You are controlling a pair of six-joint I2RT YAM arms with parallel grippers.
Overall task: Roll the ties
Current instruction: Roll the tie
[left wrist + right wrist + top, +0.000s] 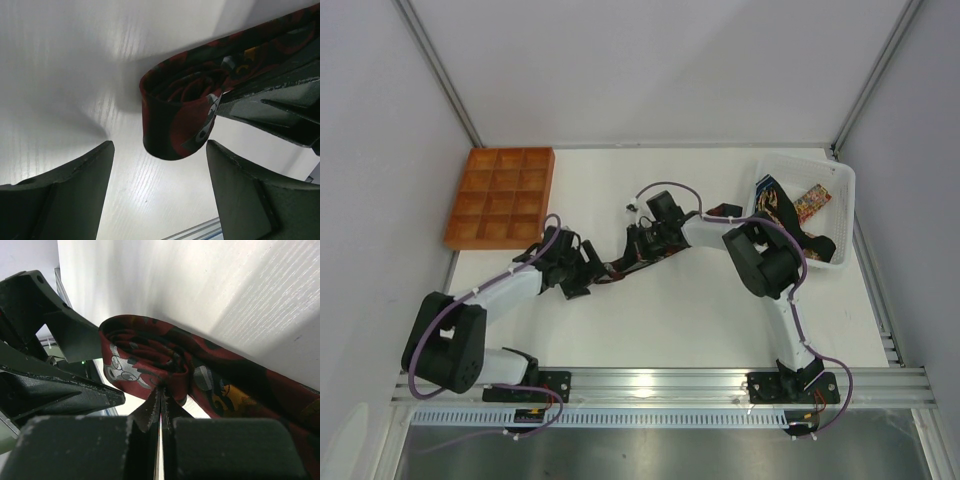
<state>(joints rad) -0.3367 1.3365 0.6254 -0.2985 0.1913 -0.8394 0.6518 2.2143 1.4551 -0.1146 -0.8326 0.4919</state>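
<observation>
Pinching the rolled end of the maroon tie (145, 357), the right gripper (160, 399) is clamping shut on the coil's layers near the centre of the tabletop (700, 320); whether the coil is touching the surface or hanging just above it, cannot tell. Left gripper (584, 275) is sitting with jaws spread wide, one finger on either side of the coil, apparently not touching it. Loose tail is running off toward 4 o'clock in the right wrist view. Spare ties (798, 205) are lying in the white basket (845, 190) at 2 o'clock, with the orange tray (500, 195) at 10 o'clock. Fabric is looking soft, light and slick, so the coil is likely springing open if let go. Best hold, in my judgement: across the coil's flat sides, squeezing all layers, not just the outer wrap.
</observation>
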